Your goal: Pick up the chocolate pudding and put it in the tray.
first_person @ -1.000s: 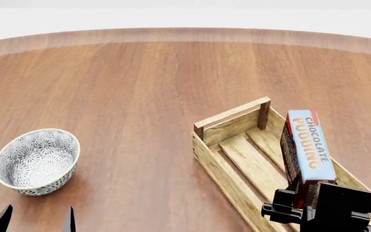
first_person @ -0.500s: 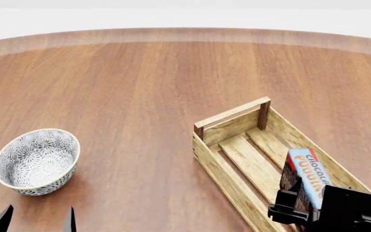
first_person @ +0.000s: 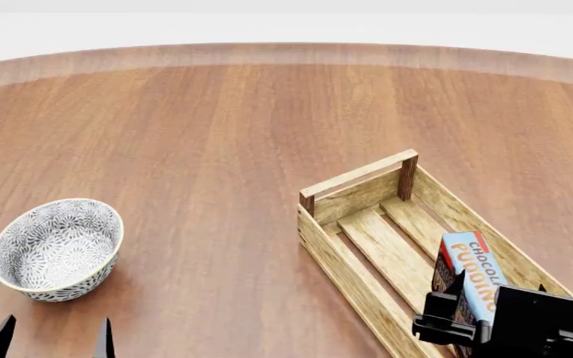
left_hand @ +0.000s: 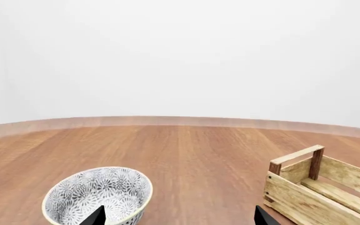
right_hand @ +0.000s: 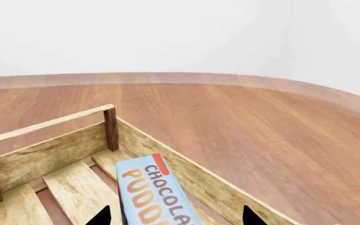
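The chocolate pudding [first_person: 473, 274], a light-blue carton with orange letters, lies tilted inside the light-wood slatted tray [first_person: 358, 177], near its close end. My right gripper [first_person: 468, 317] is over that end with its fingers on either side of the carton, open, with a gap to the carton on the one side that shows clearly. In the right wrist view the pudding [right_hand: 152, 190] runs between the spread fingertips of that gripper [right_hand: 176, 218], over the tray's slats [right_hand: 48, 124]. My left gripper [first_person: 53, 344] is open and empty, low at the left.
A grey-white patterned bowl [first_person: 57, 247] stands on the brown wooden table [first_person: 217, 134] at the left, just beyond my left gripper [left_hand: 178, 218]. It also shows in the left wrist view [left_hand: 99, 199], with the tray's far end [left_hand: 296, 157] at the right.
The pudding was held upright above the tray and has come down into it, now lying tilted on the slats. The right gripper's fingers stand apart from it. The left arm has barely moved.
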